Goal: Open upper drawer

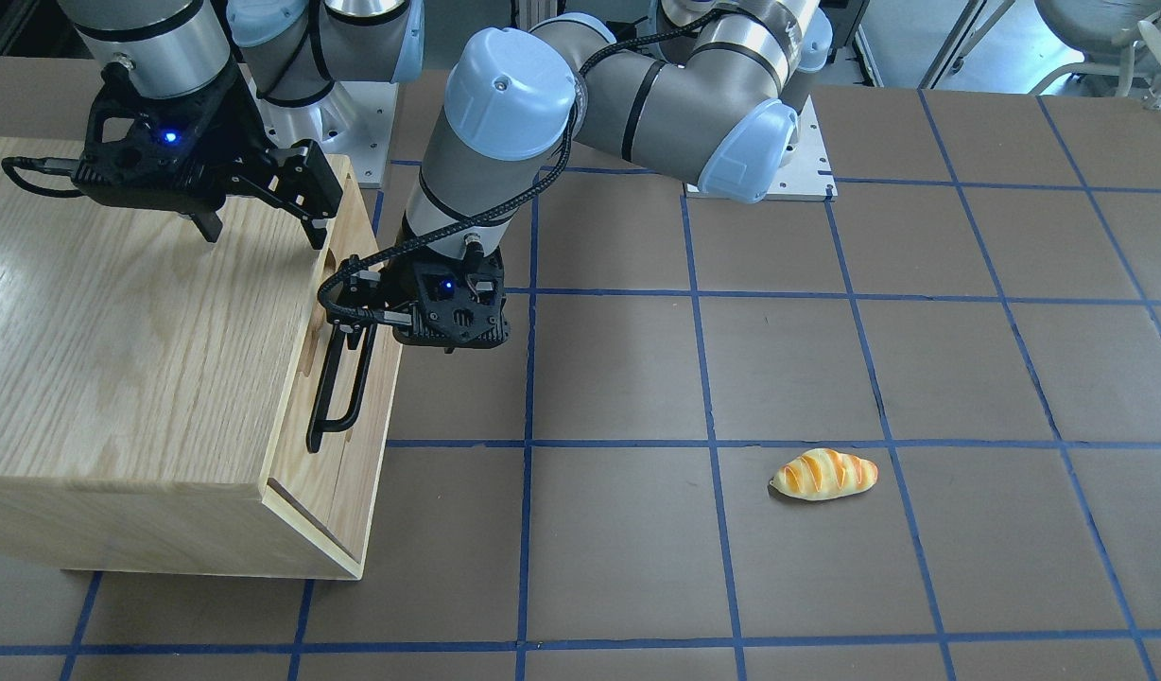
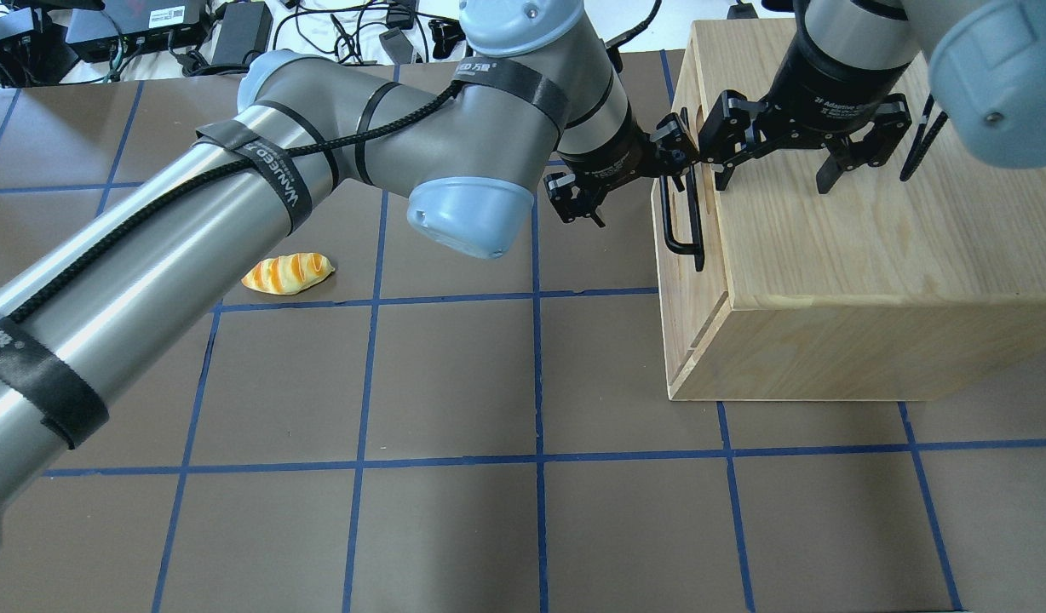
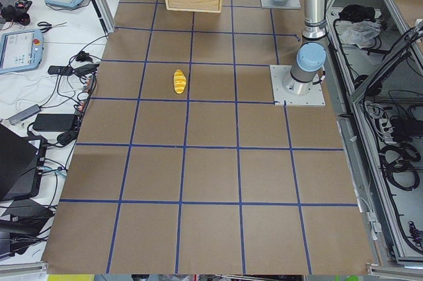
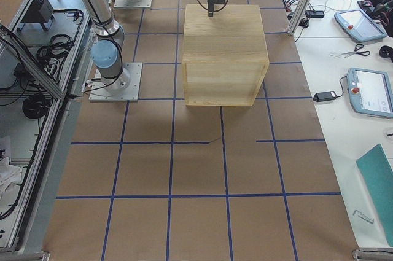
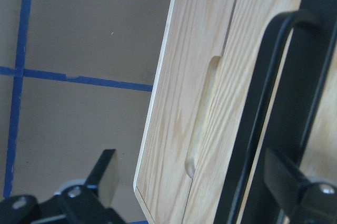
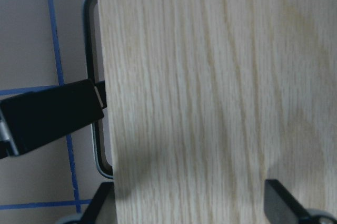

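Cabinet [image 1: 117, 331] edges matter most for you. The box sits on the counter [image 1: 826, 331] at the robot's right, with its front face turned toward the middle of the counter. The upper drawer [image 5: 255, 2] is the top panel of that face. Its front lies level with the lower panel [image 5: 179, 103] beside it, with a slim seam and an oblong recess [image 5: 202, 113] between the two. The black handle [image 2: 698, 226] runs along the drawer front, just under the cabinet's top edge.

Your left gripper [image 5: 188, 155] reaches in from the counter side with its fingers spread. In the wrist view the handle passes between them, and you cannot tell whether either finger touches it. The right gripper [image 2: 778, 174] hangs over the cabinet's top near the front edge, its fingers also apart. One fingertip is right at that edge above the handle, and you cannot tell whether it touches the wood.

The two grippers are close together at that top front edge. In front of the drawer you have brown counter crossed by blue tape lines [image 1: 694, 297], with the left arm's elbow over it. A bread roll [image 1: 823, 473] lies well apart from the cabinet, off toward the robot's left.
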`<state>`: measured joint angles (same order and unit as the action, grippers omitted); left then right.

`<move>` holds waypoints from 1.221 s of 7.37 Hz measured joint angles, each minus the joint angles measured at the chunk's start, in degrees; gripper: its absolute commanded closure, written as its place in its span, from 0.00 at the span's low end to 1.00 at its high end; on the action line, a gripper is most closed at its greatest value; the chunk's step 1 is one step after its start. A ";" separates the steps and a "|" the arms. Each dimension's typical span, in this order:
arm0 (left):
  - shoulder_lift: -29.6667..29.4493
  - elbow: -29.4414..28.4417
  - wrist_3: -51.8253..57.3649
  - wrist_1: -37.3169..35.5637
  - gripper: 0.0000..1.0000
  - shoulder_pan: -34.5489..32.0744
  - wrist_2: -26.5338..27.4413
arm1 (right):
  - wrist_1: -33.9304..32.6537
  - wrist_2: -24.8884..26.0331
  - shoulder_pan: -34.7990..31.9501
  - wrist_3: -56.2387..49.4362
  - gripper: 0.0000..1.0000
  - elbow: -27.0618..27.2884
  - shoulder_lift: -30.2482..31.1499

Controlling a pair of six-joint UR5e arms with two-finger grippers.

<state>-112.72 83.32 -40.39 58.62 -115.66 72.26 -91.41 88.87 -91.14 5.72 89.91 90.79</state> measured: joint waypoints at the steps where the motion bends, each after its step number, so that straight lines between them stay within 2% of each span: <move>1: -0.20 0.00 -0.03 0.00 0.00 0.00 0.01 | 0.00 -0.01 0.01 0.00 0.00 0.00 0.00; 9: -0.77 -0.18 0.03 0.11 0.00 0.00 0.76 | 0.00 0.02 0.02 -0.01 0.00 0.00 0.00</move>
<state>-113.50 83.14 -40.36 58.73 -115.67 73.02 -91.41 88.89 -91.12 5.71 89.91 90.79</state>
